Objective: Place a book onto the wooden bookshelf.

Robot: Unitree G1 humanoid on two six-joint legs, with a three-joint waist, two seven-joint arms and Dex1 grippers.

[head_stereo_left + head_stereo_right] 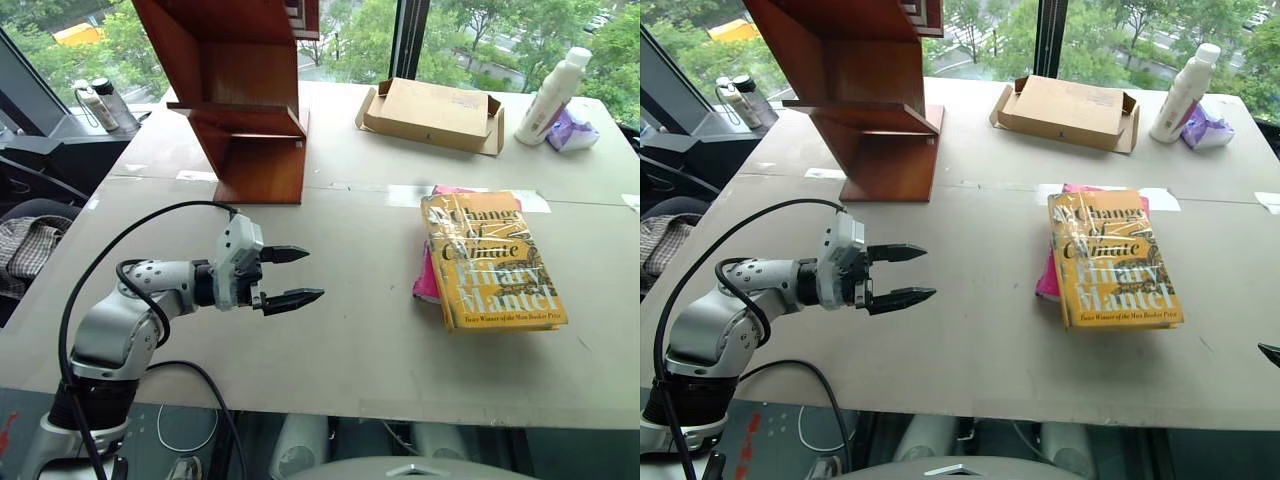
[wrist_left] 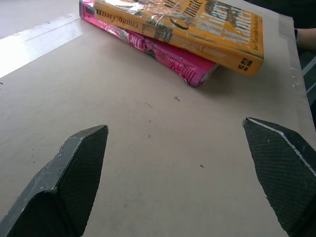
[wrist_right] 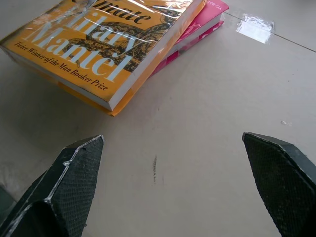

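The book [image 1: 492, 262] lies on the pink book [image 1: 428, 282], both on the table [image 1: 340, 340] to my right. My left gripper [image 1: 290, 276] hangs over the table well to their left. Behind it the wooden bookshelf [image 1: 245, 110] stands; the cardboard box [image 1: 432, 114] lies far back, a bottle [image 1: 551, 97] to its right.

An office or lab workspace, upper floor by the look: a broad pale table [image 1: 330, 330] against large windows [image 1: 450, 30] over treetops and a street (an office chair [image 1: 30, 215] stands at the left edge).
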